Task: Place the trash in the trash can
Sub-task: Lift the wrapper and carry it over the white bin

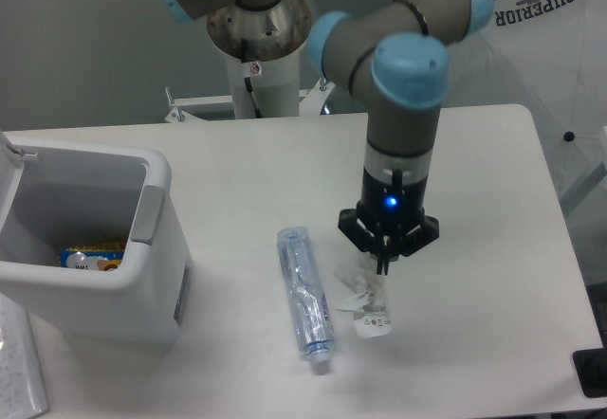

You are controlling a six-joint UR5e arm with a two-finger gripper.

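The fingers (383, 265) point down at a slant from the black wrist flange and are pinched narrow on the top of the crumpled cup (365, 303), which hangs from them with its lower end close to the surface (474, 248); whether it touches cannot be told. In this single fixed view, the grip takes only a thin fold of clear plastic, so the carry looks best done slowly, lifting well before swinging, lest the piece slip out. The squashed bottle (303, 298) lies flat just left of the cup, white cap toward the camera; the cup should be raised above it before any sideways travel. The trash can (142, 277) stands well left of the bottle, open-topped, with something coloured already inside. Its thick rim stands high, so the cup's dangling end needs to clear it. Between bottle and can the surface offers a plain path; the surface edge lies well right of the cup.
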